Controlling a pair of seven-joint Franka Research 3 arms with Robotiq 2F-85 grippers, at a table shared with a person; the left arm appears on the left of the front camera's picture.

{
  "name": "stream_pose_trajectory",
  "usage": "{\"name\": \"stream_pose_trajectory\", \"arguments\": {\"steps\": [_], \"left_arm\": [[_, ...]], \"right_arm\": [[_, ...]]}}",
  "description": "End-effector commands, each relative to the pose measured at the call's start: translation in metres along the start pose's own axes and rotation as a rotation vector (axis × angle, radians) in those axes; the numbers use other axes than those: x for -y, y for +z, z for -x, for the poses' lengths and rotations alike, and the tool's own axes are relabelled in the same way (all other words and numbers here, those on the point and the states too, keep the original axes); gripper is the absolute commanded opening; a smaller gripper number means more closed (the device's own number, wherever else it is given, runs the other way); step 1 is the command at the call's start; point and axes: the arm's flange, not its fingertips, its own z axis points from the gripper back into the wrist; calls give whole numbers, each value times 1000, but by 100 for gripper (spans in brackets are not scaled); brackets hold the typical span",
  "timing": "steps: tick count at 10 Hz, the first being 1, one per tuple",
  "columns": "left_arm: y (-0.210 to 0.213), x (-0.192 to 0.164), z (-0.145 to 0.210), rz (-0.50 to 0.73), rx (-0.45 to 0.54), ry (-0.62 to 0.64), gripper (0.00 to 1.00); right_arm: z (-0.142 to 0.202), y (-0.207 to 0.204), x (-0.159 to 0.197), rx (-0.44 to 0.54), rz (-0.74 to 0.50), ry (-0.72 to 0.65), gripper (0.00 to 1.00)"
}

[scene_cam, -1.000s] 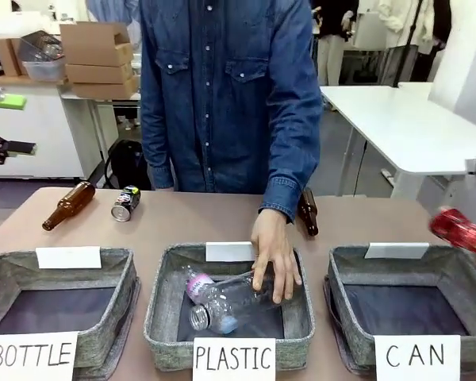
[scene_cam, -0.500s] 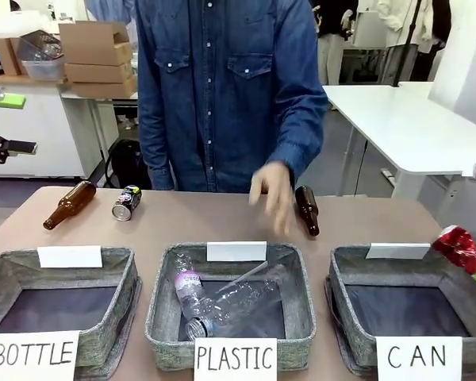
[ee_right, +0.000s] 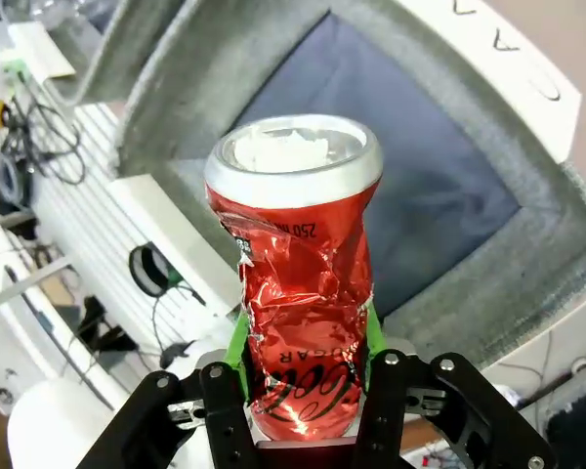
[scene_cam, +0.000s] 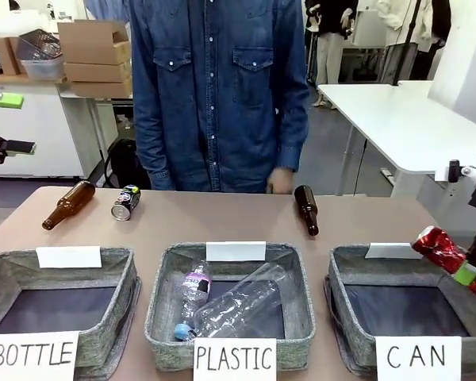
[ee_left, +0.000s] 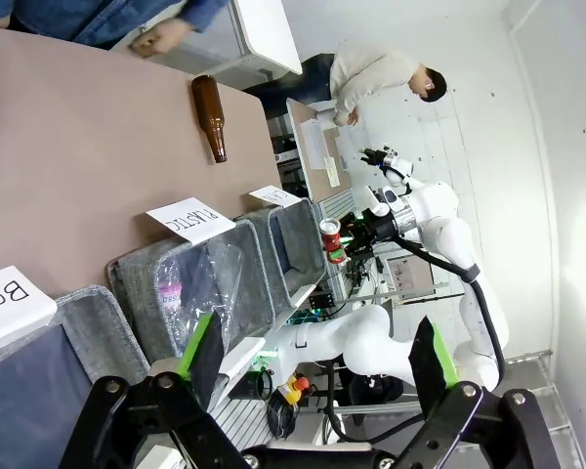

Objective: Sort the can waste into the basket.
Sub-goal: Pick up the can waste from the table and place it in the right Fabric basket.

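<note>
right fingers [ee_right: 237, 344] clamp red can [ee_right: 298, 283], tilted over basket [scene_cam: 351, 254]

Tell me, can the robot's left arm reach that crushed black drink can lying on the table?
Probably yes: the crushed black drink can lies uncovered on the robot's left, beside a brown glass bottle, and the left gripper is open.

**Camera setup, keyed to the CAN basket**

Front view: fixed at the table's [scene_cam: 222, 222] near edge, facing across the CAN basket [scene_cam: 339, 278] toward the person [scene_cam: 222, 95]; the basket is close, lower right. Right wrist view: above the basket [ee_right: 166, 59], looking down into it, very near, with the red can [ee_right: 298, 293] right at the lens. Left wrist view: rolled sideways, far from the basket [ee_left: 303, 239], facing it along the table. All three share the basket and can.
</note>
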Motion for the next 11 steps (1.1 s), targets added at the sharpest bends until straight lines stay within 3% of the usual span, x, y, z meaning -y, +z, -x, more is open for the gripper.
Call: {"name": "stream_pose_trajectory", "arguments": {"steps": [1,6,8,9,10,11], "left_arm": [[-1,1,-1,21,10,-20,100],[-1,1,-1,21,10,-20,100],[-1,1,-1,21,10,-20,100],[-1,1,-1,21,10,-20,100],[-1,1,-1,21,10,-20,100],[-1,1,-1,21,10,-20,100]], "right_arm": [[5,-10,0,-12,39,25,100],[-2,-11,5,50,-13,9,100],[-12,-10,2,120,-125,-27,100],[-22,0,-7,315,-398,-75,100],[-37,17,-22,656,-750,-290,100],[-50,29,-39,829,-1068,-350,100]]}}
